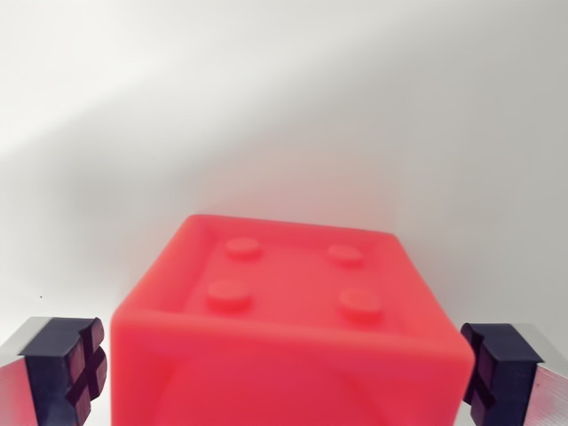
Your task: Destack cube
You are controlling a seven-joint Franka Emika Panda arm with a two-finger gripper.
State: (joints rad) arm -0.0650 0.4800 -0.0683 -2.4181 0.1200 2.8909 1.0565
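A bright red plastic cube [297, 328] with four round raised studs on its recessed top face fills the lower middle of the wrist view. Its near face runs out of the bottom edge of the picture, so what it stands on cannot be seen; whether another cube lies beneath it cannot be told from here.

The gripper [288, 373] straddles the cube with its jaws apart. One dark finger pad with a cross-shaped groove [75, 368], mounted on a silvery metal finger, shows at the wrist view's left, just beside the cube's left edge with a narrow strip of pale background between them. The other dark pad [497, 368] shows at the wrist view's right, very close to the cube's right edge; the blur there makes it hard to say if it touches or only nearly does.

Beyond the cube, on the far side, lies the plain white desk [284, 106], lit unevenly with a soft shadow around the cube.
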